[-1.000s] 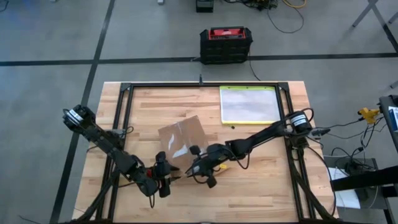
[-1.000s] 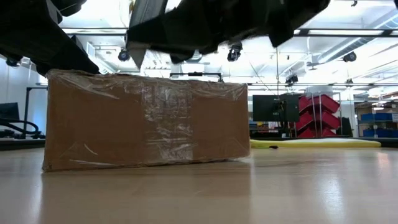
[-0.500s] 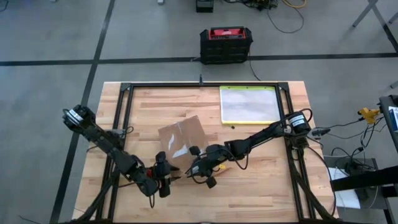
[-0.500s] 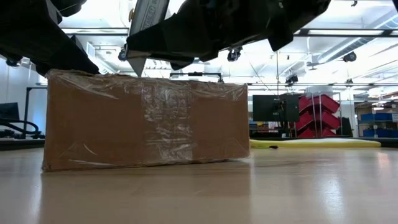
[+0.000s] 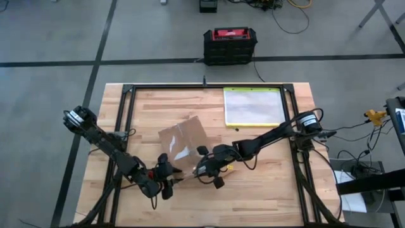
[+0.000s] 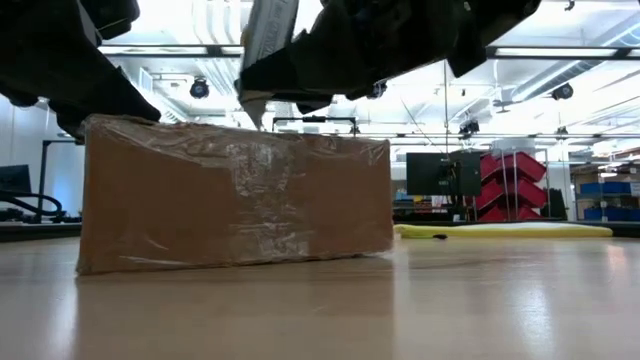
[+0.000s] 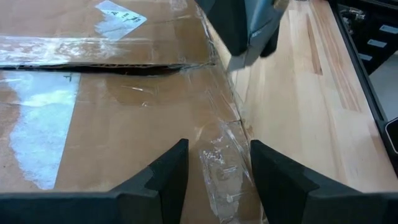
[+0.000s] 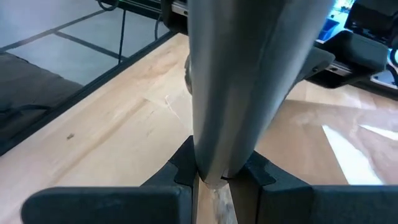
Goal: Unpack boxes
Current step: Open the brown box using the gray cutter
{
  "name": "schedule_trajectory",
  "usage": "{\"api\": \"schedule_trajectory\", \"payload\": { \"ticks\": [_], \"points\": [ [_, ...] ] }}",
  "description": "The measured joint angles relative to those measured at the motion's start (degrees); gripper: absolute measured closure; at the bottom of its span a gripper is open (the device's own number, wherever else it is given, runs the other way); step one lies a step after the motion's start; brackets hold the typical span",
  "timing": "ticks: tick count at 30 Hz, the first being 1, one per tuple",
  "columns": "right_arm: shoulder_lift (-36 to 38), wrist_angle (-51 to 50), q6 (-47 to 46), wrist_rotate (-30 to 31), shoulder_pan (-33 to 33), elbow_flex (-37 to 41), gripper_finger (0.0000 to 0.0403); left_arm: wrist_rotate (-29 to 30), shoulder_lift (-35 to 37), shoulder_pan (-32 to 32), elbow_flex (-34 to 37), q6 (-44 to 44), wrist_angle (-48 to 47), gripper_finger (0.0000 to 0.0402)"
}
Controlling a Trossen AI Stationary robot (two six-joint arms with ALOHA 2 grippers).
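Grey floor with dark lines around a wooden counter [image 5: 266,183] framed in black rails. A black-and-red case [image 5: 229,45] sits on the floor past the far edge. A clear pouch [image 5: 253,106] with yellow-green edge lies flat at the far right of the counter.

Carton [image 5: 184,144]: brown, flat, taped, resting on the counter left of centre, turned at an angle to the edges, well apart from the pouch. Low view shows its side wall [image 6: 235,205] wrapped in wrinkled shiny tape, bottom flat on the wood.

Left gripper [image 5: 166,180]: at the carton's near corner, low over it. Left wrist view: fingers [image 7: 165,177] apart, straddling the taped corner edge, carton top [image 7: 93,118] below with a dark seam between the flaps.

Right gripper [image 5: 209,172]: at the carton's near right edge, just beside the left one. Right wrist view: fingers [image 8: 183,163] clamped on a grey metal blade [image 8: 239,81]. In the low view the blade tip [image 6: 262,60] points down just above the carton's top edge; touching or not, cannot tell. The left wrist view shows the same tip [image 7: 245,46] over the carton's right edge.
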State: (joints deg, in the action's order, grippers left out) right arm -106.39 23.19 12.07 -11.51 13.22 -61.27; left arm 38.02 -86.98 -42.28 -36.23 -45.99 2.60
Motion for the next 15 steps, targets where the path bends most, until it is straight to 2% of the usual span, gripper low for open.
{"api": "schedule_trajectory", "payload": {
  "ticks": [6, 12, 15],
  "points": [
    [1.96, -2.63, 0.91, -0.10, -0.27, 1.64, 0.0363, -0.13, 0.00, -0.19, 0.09, 0.97, 0.03, 0.0258],
    [2.62, 1.13, 0.77, -1.20, -0.40, 1.85, 0.0363, -0.11, 0.00, -0.29, 0.17, 1.13, 0.80, 0.0260],
    [1.34, 3.54, 0.55, -3.62, -1.00, 0.89, 0.0363, -0.14, -0.02, -0.30, 0.25, 2.04, 1.33, 0.0256]
  ]
}}
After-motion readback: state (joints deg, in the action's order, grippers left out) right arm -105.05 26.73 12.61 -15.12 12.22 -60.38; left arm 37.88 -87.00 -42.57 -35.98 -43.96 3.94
